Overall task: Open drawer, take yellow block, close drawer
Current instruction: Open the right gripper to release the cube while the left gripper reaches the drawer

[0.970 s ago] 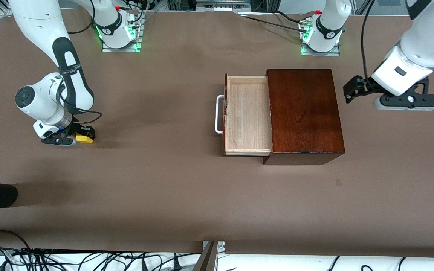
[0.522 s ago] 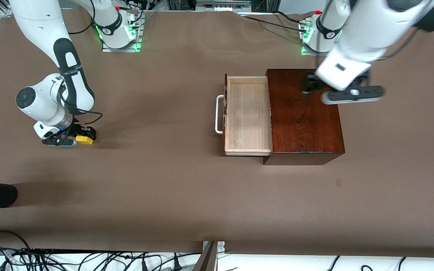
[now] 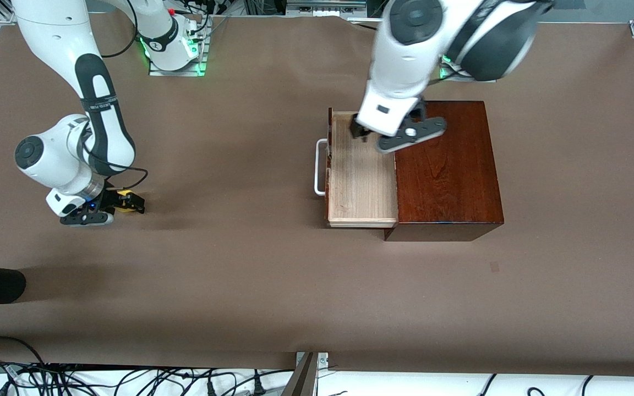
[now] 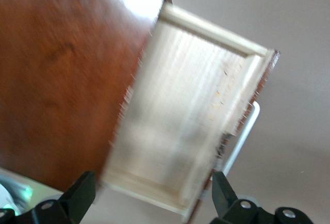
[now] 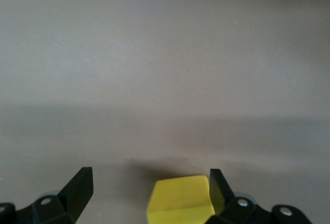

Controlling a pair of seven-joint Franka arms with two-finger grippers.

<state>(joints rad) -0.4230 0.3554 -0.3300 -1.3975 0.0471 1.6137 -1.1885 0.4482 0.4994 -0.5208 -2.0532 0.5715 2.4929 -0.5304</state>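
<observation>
Drawer [image 3: 362,170] stands pulled out of its mahogany box [image 3: 444,162] at right of centre in the front view, its tray bare; the left gripper [image 3: 362,132] hangs over it. At mid-left, the right gripper [image 3: 124,204] sits low around the yellow block [image 3: 125,204] on the table [image 3: 240,264].

Left wrist view: fingers [image 4: 80,195] spread wide, holding nothing.

Right wrist view: fingers [image 5: 77,189] apart, block [image 5: 180,200] against one finger, bottom centre.

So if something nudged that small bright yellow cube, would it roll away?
Probably not: the small bright yellow cube has flat faces and sits flat on the brown table cover. It looks rigid, likely light, so it would probably slide.
</observation>
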